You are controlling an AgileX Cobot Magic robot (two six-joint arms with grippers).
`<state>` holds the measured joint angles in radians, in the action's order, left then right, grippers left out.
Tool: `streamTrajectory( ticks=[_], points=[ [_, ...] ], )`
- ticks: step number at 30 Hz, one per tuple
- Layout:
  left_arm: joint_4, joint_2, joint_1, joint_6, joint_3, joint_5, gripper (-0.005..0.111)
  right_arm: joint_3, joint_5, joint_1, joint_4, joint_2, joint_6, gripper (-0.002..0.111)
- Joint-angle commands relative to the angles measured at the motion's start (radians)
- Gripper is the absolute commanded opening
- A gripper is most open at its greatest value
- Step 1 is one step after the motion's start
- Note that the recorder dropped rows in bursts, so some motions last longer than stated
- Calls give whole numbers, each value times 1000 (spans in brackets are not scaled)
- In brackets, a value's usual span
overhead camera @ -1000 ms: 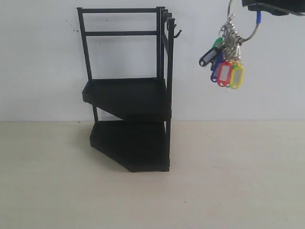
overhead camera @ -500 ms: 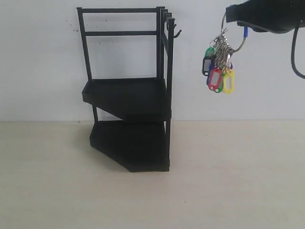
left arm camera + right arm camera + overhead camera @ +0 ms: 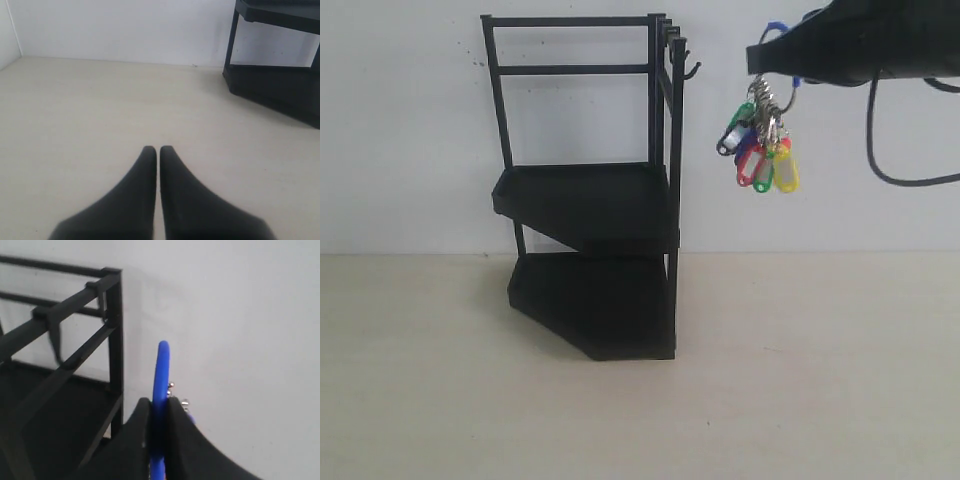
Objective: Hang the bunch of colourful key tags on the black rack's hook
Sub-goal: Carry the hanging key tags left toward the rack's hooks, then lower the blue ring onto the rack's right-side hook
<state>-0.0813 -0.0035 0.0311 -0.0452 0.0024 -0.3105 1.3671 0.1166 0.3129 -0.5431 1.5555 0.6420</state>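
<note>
The black rack [image 3: 585, 190] stands on the table against the white wall. Its small hook [image 3: 692, 70] juts from the top of the right post. To the right of the hook, in the air, hangs the colourful key tag bunch [image 3: 760, 150]. My right gripper [image 3: 760, 60] is shut on its blue loop [image 3: 162, 370], which sticks out past the fingertips of the right gripper [image 3: 159, 401]. The rack's top bars [image 3: 112, 315] lie just beyond. A gap separates the bunch from the hook. My left gripper [image 3: 158, 148] is shut and holds nothing, low over the table.
The pale table [image 3: 800, 380] stretches in front of and to the right of the rack. A black cable [image 3: 880, 150] loops down from the right arm. The rack's lower shelf [image 3: 270, 85] shows in the left wrist view.
My right gripper has carried the key tag bunch leftward toward the rack's hook, with the tags swinging. The left gripper's earlier state is not shown.
</note>
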Motion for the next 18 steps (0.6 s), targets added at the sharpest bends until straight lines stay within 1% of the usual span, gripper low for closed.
streamTrajectory(
  ticks=[1,2,4,9,13,18],
  points=[
    [1,4,-3,0,-2,3,4,32,-54,36,-3,40,-71,0],
    [1,4,-3,0,-2,3,4,36,-65,36,-3,43,-46,0],
    [1,4,-3,0,-2,3,4,41,-24,36,-1,43,-44,0],
    [1,4,-3,0,-2,3,4,41,-75,36,-1,51,-26,0],
    [1,4,-3,0,-2,3,4,48,-70,36,-1,69,-5,0],
    [1,4,-3,0,-2,3,4,123,35,36,-1,114,-7,0]
  ],
)
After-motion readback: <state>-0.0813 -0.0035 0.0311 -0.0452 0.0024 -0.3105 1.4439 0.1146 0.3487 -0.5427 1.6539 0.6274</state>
